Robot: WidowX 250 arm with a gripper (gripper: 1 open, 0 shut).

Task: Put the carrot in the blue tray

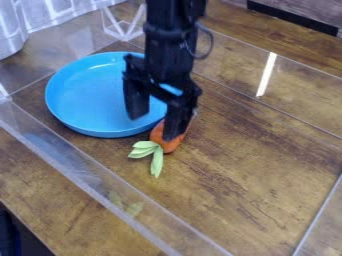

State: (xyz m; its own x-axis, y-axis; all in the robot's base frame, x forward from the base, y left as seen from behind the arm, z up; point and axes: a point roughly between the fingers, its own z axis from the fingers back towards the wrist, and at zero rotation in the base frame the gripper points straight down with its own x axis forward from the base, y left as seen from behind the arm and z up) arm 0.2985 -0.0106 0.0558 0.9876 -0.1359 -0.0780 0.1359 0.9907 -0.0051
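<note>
The orange carrot [168, 138] lies on the wooden table just right of the blue tray [83, 96], its pale green leaves [148, 156] pointing toward the front. My black gripper [156, 113] hangs straight down over the carrot's upper end, jaws open, one finger [135, 100] over the tray's rim and the other [179, 119] at the carrot's far end. Most of the carrot's top is hidden behind the fingers. Nothing is gripped.
A clear plastic sheet with raised edges [80, 160] runs diagonally across the table's front left. A pale object [11, 30] stands at the back left corner. A bright glare streak [267, 75] marks the tabletop to the right.
</note>
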